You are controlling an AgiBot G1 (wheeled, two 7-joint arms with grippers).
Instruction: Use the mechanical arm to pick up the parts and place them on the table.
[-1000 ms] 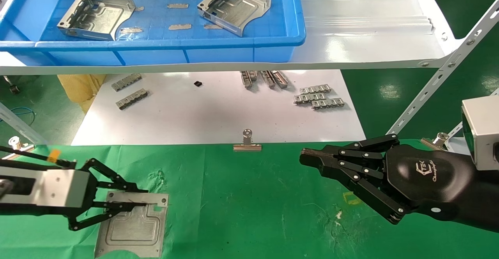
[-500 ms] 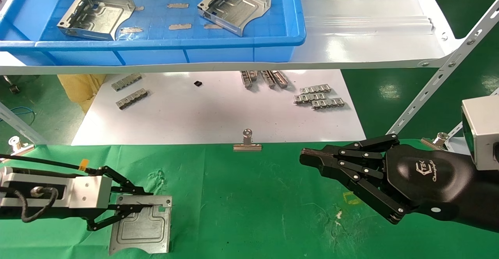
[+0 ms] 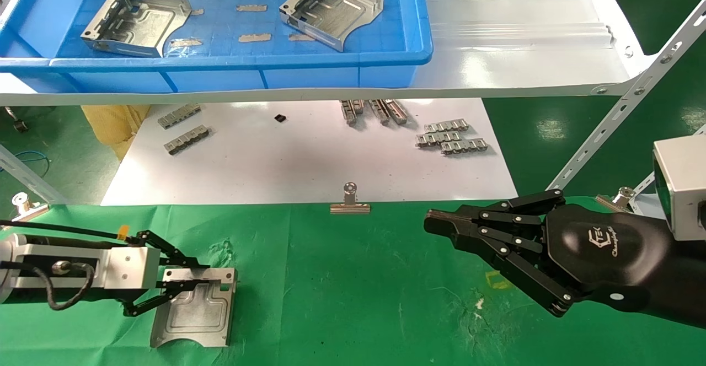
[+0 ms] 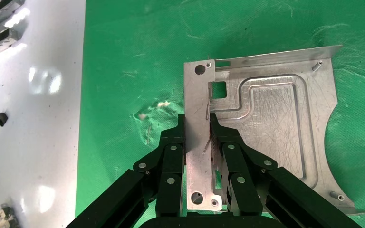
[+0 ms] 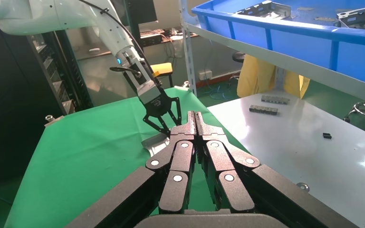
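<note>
My left gripper (image 3: 190, 282) is shut on the raised rim of a silver stamped part (image 3: 196, 313) at the front left of the green-clothed table (image 3: 358, 278). The part is low over the cloth; I cannot tell whether it touches. The left wrist view shows the fingers (image 4: 173, 152) clamping the rim strip of the part (image 4: 275, 123). Two more parts (image 3: 135, 21) (image 3: 331, 10) lie in the blue tray (image 3: 220, 62) on the shelf. My right gripper (image 3: 433, 222) hovers shut and empty over the table's right side, and shows in its wrist view (image 5: 195, 118).
A white board (image 3: 309, 162) behind the cloth carries grey link strips (image 3: 449, 137). A binder clip (image 3: 349, 200) holds the cloth's far edge. A white shelf (image 3: 524, 52) overhangs the board, with a slanted perforated bracket (image 3: 623, 101) at the right.
My left gripper has moved right and a little away with the part in it, and its wrist has turned. The whole part now shows. The right arm has not moved.
</note>
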